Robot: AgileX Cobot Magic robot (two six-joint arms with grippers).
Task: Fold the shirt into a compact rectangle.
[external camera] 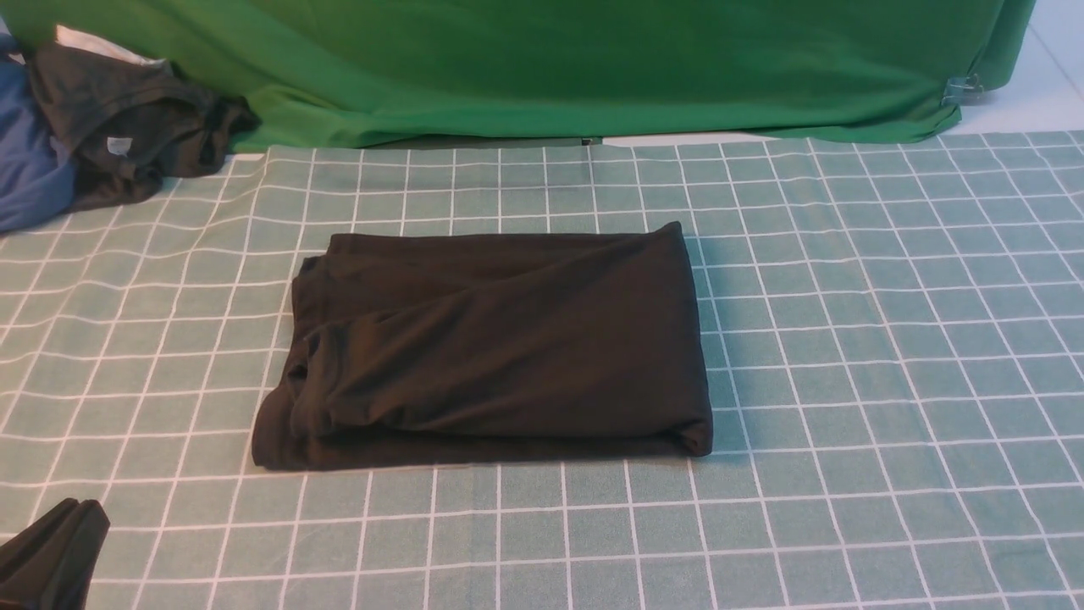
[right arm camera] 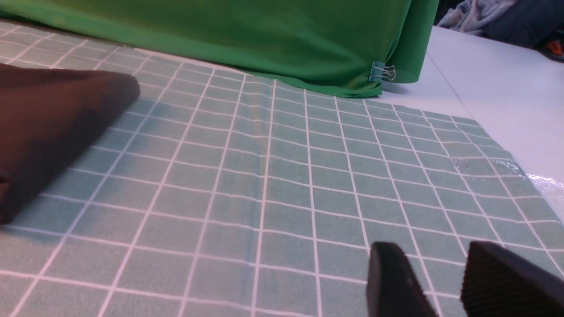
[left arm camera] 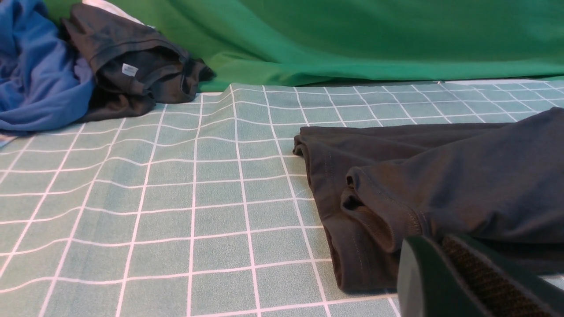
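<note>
Folded shirt lies as a rectangle mid-bench; left gripper, closed and empty, sits near-left of it, right gripper, jaws parted and empty, to its right.

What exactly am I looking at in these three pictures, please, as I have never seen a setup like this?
This is a two-armed robot that folds laundry. The wide picture comes from a camera between its arms, looking forward; the other two come from cameras on its wrists.

On the green checked tablecloth lies a black shirt, already folded into a rough rectangle. At the far left sit a dark grey garment and a blue one, and a green cloth hangs behind.

The left gripper is the dark shape in the wide picture's lower corner; its jaws are shut and empty, near the shirt's edge. The right gripper shows only in its own wrist picture, jaws apart above bare tablecloth. Neither holds anything.
</note>
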